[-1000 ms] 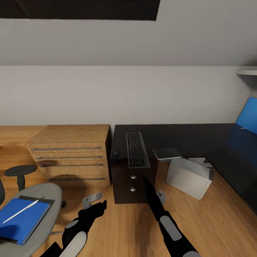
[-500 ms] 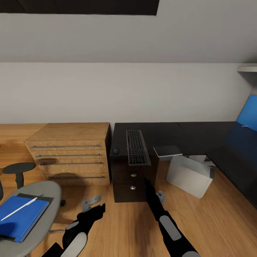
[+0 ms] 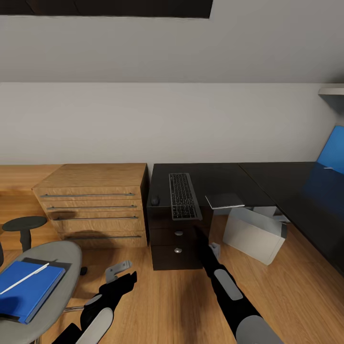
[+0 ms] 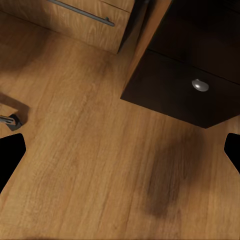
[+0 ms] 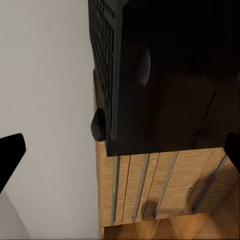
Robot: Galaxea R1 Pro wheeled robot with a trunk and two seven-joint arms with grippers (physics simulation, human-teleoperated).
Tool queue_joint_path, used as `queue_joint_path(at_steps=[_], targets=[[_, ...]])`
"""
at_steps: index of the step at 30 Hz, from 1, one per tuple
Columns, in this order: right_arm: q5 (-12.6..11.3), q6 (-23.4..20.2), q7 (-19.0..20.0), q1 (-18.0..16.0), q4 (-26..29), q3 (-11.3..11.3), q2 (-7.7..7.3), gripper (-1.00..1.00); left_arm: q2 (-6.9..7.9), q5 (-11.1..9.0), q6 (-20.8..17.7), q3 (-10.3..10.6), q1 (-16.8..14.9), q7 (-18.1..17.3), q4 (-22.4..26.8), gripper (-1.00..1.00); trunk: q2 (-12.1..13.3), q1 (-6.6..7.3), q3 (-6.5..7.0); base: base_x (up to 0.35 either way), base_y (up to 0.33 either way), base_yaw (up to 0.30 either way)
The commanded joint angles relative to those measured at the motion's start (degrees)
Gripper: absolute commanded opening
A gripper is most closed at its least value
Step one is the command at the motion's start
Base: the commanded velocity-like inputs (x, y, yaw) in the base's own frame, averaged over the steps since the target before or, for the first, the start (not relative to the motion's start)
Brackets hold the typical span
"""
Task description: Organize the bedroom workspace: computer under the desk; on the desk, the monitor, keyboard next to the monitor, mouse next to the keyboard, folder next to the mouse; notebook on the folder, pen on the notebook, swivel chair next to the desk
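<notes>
Keyboard (image 3: 184,196): lies lengthwise on the glossy black surface (image 3: 224,179), near its front edge above the drawer unit (image 3: 177,243); placed, but no monitor is visible beside it to judge "next to".
Mouse (image 3: 155,201): small dark lump just beside the keyboard, at the surface's corner nearest the light-wood cabinet (image 3: 93,205); also seen at (image 5: 98,125) by the keyboard's edge.
Computer (image 3: 254,234): pale tower on the floor under the surface, tilted; counts as under the desk, my judgement.
Folder (image 3: 26,289): bright blue, flat on the grey seat of the swivel chair (image 3: 62,267); not yet moved.
Pen (image 3: 24,278): white stick lying diagonally on the folder.
Notebook: a dark slab shows under the folder's far edge; cannot tell whether that is it.
Grey pad (image 3: 224,200): thin flat piece overhanging the surface's front edge, identity unclear.
Left hand (image 3: 118,270): low over the wood floor (image 4: 90,150), between chair and drawer unit; fingertips sit at opposite edges of the wrist view, so spread wide, holding nothing.
Right hand (image 3: 213,249): reaches toward the drawer front below the keyboard; tips likewise far apart in its wrist view, so wide, nothing gripped.
Step in hand (judgement): folder, pen and chair remain; the left arm sits nearer the chair, so it suits that pickup.
</notes>
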State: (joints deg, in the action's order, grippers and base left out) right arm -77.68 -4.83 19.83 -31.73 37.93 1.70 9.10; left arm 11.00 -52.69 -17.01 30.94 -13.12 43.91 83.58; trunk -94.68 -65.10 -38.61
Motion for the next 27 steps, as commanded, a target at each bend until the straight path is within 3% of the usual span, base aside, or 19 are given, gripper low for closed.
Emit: queue_joint_path(at_steps=[1,3,8,27], targets=[[-0.94,-0.77,0.16,-0.04,-0.04,0.02,-0.01,1.00,0.06,-0.25,-0.14,0.15,-0.06,0.40,0.08,1.00,-0.03,0.00,-0.05,0.000,0.000,0.000],[-2.24,-3.08,0.13,-0.08,-0.11,-0.02,-0.04,1.00,0.06,-0.29,-0.13,0.29,-0.06,0.35,0.09,1.00,-0.03,0.00,-0.05,0.000,0.000,0.000],[-2.75,-5.08,0.20,-0.09,-0.11,-0.08,-0.05,1.00,0.12,-0.35,-0.20,0.40,-0.06,0.25,0.10,1.00,-0.03,0.00,-0.05,0.077,0.000,0.000],[-2.64,-5.17,0.14,-0.09,-0.28,-0.17,-0.90,1.00,0.22,0.00,-0.23,0.45,-0.06,0.30,0.59,1.00,-0.03,0.00,-0.05,0.138,0.000,0.000]])
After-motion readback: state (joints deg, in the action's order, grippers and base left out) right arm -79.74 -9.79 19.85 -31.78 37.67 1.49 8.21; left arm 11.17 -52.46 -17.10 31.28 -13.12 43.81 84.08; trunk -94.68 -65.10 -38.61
